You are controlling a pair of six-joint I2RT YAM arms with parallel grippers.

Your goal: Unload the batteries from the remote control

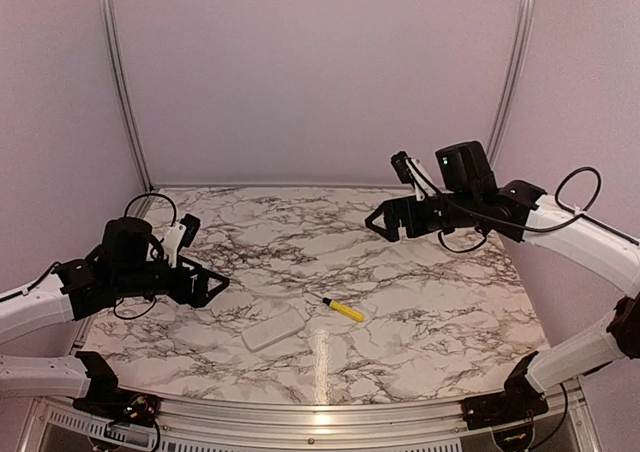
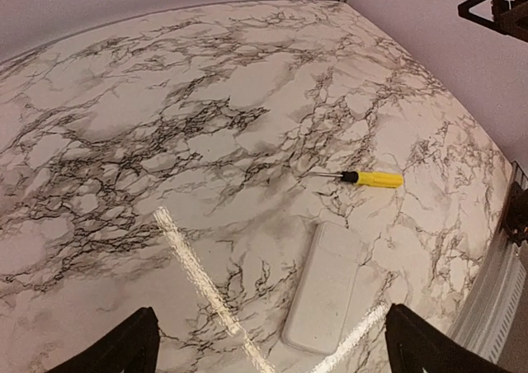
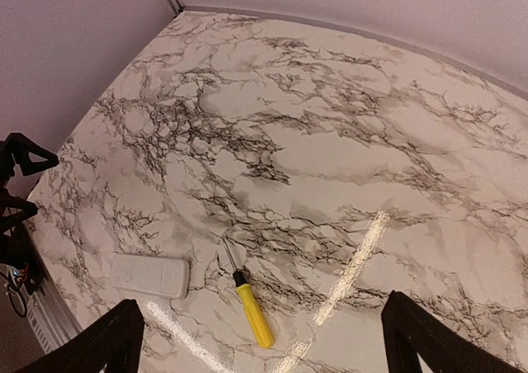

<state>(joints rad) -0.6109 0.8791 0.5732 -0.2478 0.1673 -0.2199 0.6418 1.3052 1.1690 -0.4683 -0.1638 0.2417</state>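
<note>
Where the remote control lies, yellow screwdriver just beside

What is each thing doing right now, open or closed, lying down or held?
remote control: lying flat, looks closed, no batteries showing, not held.
screwdriver: lying flat near the remote control, not touching it, not held.
left gripper: open, empty, up in the air.
right gripper: open, empty, up in the air.

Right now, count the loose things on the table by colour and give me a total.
White: 1, the remote control
Yellow: 1, the screwdriver, with a black tip
Total: 2
</note>
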